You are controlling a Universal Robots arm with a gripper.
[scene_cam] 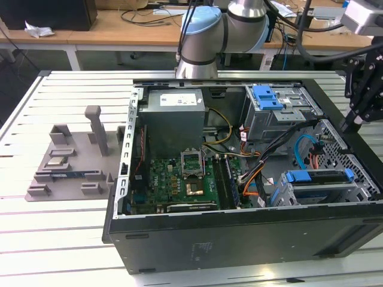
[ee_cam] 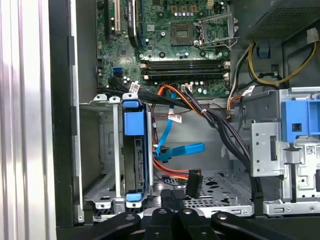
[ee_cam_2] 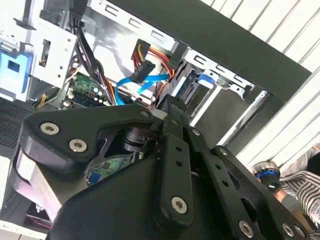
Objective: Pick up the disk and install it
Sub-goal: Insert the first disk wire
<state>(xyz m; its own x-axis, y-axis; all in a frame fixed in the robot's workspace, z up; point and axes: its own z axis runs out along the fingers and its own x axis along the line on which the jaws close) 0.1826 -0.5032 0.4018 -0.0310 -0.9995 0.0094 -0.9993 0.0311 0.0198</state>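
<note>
Inside cage: disk (ee_cam: 134, 155) edgewise (seemingly seated)

A robotics lab or workshop: an opened computer case (scene_cam: 239, 179) lies on a slatted aluminium bench (scene_cam: 60, 239), a grey fixture plate (scene_cam: 72, 161) beside it, the robot arm (scene_cam: 203, 36) mounted behind, and wooden desks (scene_cam: 119, 27) strewn with cables.

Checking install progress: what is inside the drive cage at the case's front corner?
The disk in its blue carrier sits in one slot of the drive cage; the slot beside it is empty. Its connector end is hidden.
</note>
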